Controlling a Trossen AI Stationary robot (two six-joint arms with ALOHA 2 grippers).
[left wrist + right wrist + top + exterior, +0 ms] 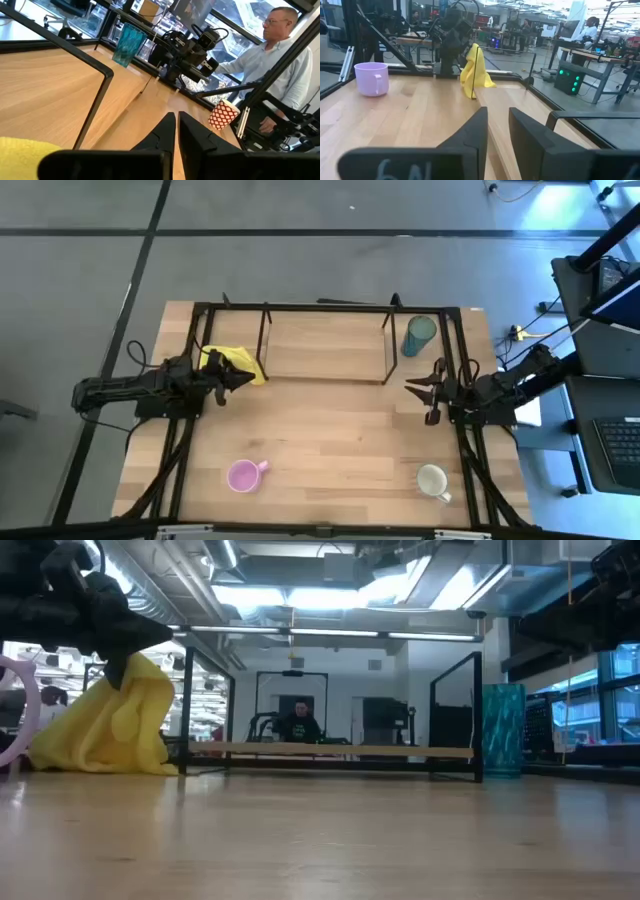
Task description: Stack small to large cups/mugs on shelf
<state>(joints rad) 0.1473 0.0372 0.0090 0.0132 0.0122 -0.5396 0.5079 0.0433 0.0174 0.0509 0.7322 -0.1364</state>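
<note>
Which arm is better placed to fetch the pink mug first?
Probably the left. The pink mug stands on the left gripper's half of the table, and the right gripper hovers nearer the white mug and the tumbler.

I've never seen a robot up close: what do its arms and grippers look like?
Both arms are dark, nearly black, jointed, with black cables trailing outward. The left gripper and right gripper each end in two flat, angular black fingers. White writing marks the right wrist.
</note>
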